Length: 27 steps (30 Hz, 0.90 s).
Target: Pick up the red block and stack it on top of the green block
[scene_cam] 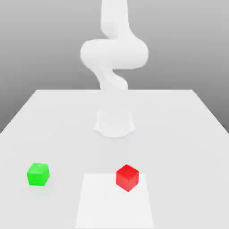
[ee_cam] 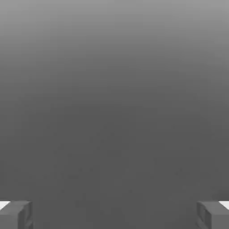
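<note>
You've got the gripper (ee_cam: pixel 114 215) wide open w/ nothing between the fingers (ee_cam: pixel 18 214): in the hand view the two grey tips sit at opposite edges of the picture, a big bare gap between them, no block near either tip. The arm (scene_cam: pixel 114 53) is up high over the table (scene_cam: pixel 188 134) in the exterior view, stretched up from its base (scene_cam: pixel 114 123) and out of the top of the picture. The red block (scene_cam: pixel 127 177) sits on the table on the camera side of the base, a bit toward the exterior view's right, on a paler square patch (scene_cam: pixel 114 205), and it looks turned so a corner faces the camera. The green block (scene_cam: pixel 38 174) rests well apart from it, toward the exterior view's left, roughly level w/ the red one. Neither block is touched; task looks not yet begun, imo. What matters for the coming move: judging by both views, the red block lies well below the fingers and away from the base, so you'd need to bring the hand out and down before anything else. It's a cube, so no long axis to worry abt, but since its faces look rotated, you'd prob want the wrist turned so the fingers close on two flat faces, not across corners. The open span looks ample for it. Only one arm here, so no choice of hand.
</note>
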{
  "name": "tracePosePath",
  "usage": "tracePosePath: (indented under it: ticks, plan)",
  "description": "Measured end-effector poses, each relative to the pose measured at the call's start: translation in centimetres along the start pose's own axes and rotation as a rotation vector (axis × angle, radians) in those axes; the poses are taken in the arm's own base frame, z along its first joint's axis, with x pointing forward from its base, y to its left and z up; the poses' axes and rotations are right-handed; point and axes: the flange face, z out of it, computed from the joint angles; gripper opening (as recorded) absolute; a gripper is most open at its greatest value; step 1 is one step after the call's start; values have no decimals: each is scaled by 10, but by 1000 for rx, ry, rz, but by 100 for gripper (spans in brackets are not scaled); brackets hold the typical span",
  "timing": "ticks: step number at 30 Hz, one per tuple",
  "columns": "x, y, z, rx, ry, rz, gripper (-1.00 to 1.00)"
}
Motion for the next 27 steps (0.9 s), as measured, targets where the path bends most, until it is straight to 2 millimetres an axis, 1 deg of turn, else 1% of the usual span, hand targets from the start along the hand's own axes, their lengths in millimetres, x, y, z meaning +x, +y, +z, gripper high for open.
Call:
tracePosePath:
  ticks: [3, 6, 9, 12, 14, 17, 18, 20, 24, 25, 27]
  plan:
    - [-22, 14, 76, -55, -101, -108, 0]
    - [-54, 34, 143, -105, -202, -218, 0]
    - [-94, 60, 202, -150, -307, -330, 0]
    - [-142, 93, 252, -191, -420, -450, 0]
    - [-178, 120, 280, -216, -502, -535, 0]
    - [-239, 169, 314, -253, -636, -671, 0]
    - [-252, 180, 324, -259, -662, -698, 0]
    - [-268, 193, 339, -262, -683, -722, 0]
    - [-287, 212, 365, -265, -688, -724, 0]
    - [-291, 215, 369, -266, -688, -724, -100]
    - [-291, 215, 369, -266, -688, -724, -100]
